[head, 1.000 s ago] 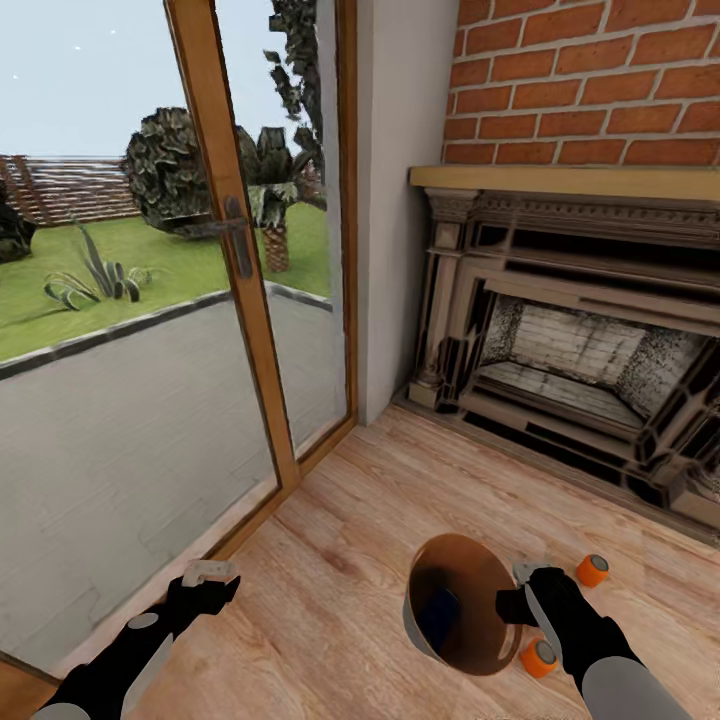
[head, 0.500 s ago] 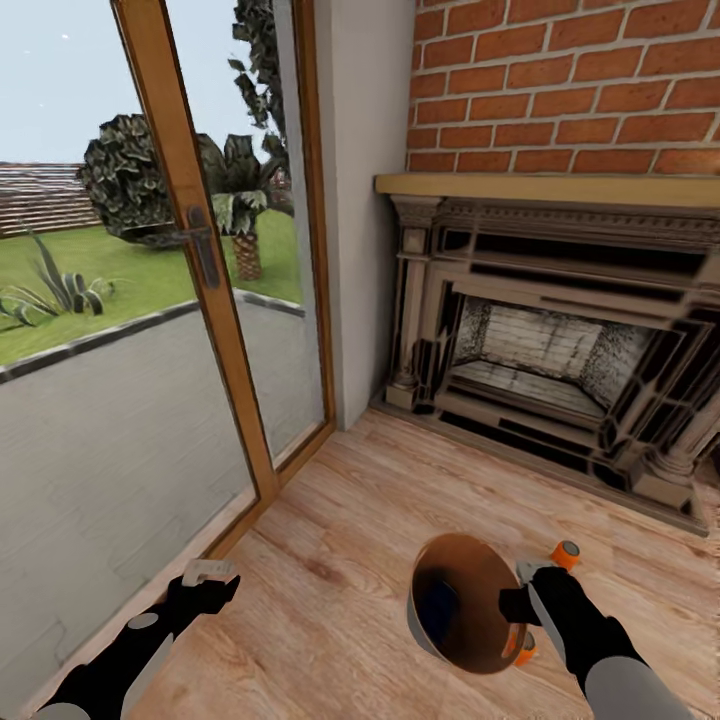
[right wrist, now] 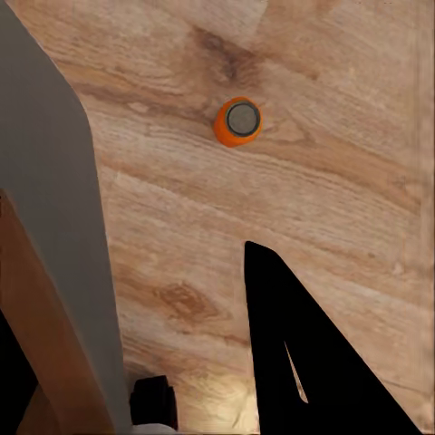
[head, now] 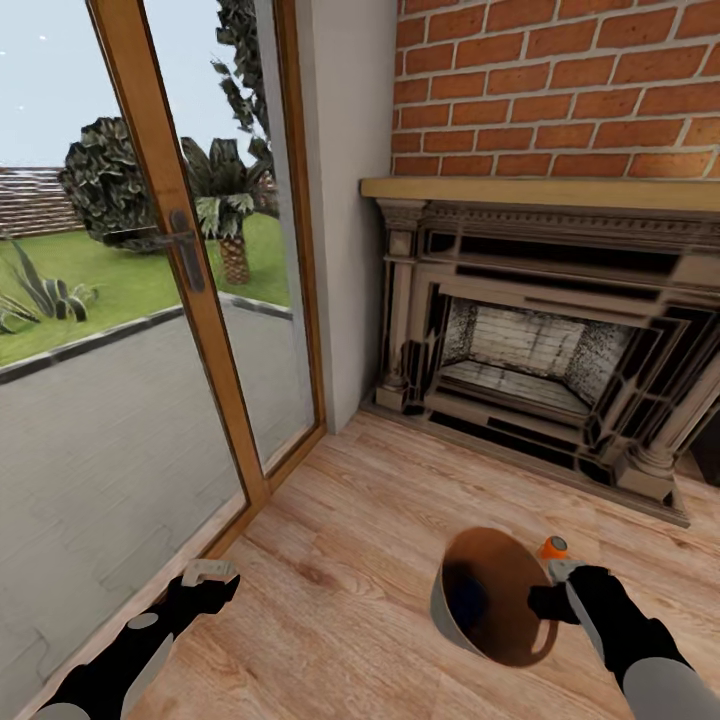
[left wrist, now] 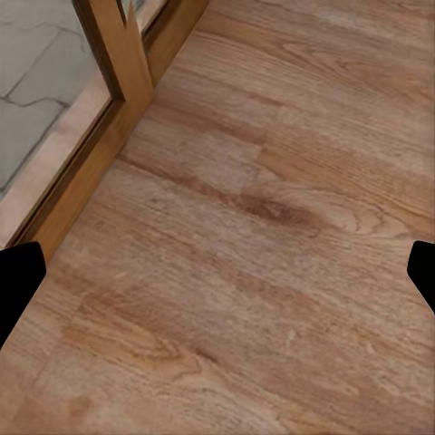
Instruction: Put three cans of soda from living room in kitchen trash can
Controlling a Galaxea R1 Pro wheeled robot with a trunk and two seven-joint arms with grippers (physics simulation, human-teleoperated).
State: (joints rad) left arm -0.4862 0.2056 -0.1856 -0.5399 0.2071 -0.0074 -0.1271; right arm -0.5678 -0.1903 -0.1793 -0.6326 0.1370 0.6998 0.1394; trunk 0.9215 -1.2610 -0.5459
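Right gripper point(head: 556, 592): clamped on the rim of the trash can point(head: 492, 597), carried tilted above the wood floor point(head: 350, 560).
Left gripper point(head: 208, 573): jaws apart, empty.
Soda can point(right wrist: 238, 120): upright on the floor near the brick fireplace point(head: 540, 360); right wrist view shows its grey top.

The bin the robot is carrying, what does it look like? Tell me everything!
The bin is small, round and tapered, light grey outside and wood-brown inside, with something dark blue in it. It is tipped, its mouth facing the camera, above the wooden floor. The right hand grips its rim. An orange can peeks out behind it.
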